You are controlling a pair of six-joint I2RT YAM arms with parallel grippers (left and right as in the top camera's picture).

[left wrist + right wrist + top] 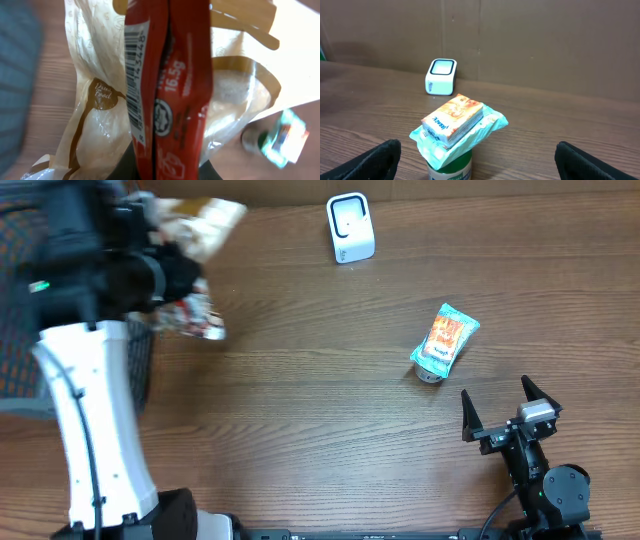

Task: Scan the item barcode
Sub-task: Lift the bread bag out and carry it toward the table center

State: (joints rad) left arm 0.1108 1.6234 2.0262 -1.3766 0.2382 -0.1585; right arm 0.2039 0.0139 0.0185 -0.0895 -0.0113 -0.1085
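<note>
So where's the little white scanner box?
In the overhead view the white scanner stands at the table's far edge, just right of middle, beyond the orange and teal packets and apart from them.

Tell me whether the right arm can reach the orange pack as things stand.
Probably yes: the right tool stands open, facing the orange pack, with only bare table between them.

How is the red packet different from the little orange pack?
The red packet is pinched in the left gripper; the orange pack lies on a teal pouch atop a small can. The red packet is a flat, soft sachet; the orange pack is blocky. The red packet shows a barcode; none shows on the orange pack. Both are small printed packages.
</note>
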